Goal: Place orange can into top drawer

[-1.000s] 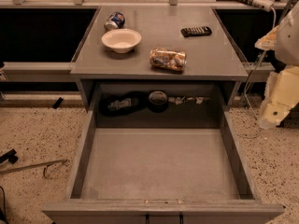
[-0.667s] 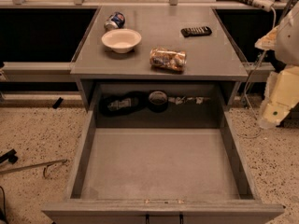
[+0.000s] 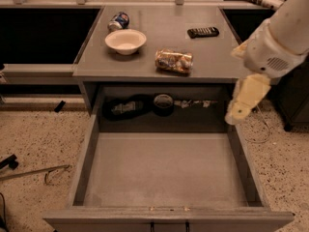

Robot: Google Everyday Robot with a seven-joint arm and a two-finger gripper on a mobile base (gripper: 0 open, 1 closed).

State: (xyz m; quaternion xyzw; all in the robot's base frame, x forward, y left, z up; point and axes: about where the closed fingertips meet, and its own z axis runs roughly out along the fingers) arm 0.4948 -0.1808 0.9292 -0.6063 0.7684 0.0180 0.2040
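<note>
Shiny orange-gold drink can (image 3: 174,61) lying sideways on flat grey tabletop (image 3: 159,33) near its front edge, wide grey top drawer (image 3: 164,173) open below, cream two-finger gripper (image 3: 235,115) hanging beside drawer's right wall, apart from can, fully open and empty.

The arm (image 3: 289,23) enters from the upper right corner and slopes down to the left, a thick white limb; its wrist (image 3: 268,57) is a bulky white block with a small vent grille on its side; below it hangs the gripper (image 3: 239,112) — pale, cream-coloured — at the right side of the view, about mid-height, pointing down and slightly left.
</note>
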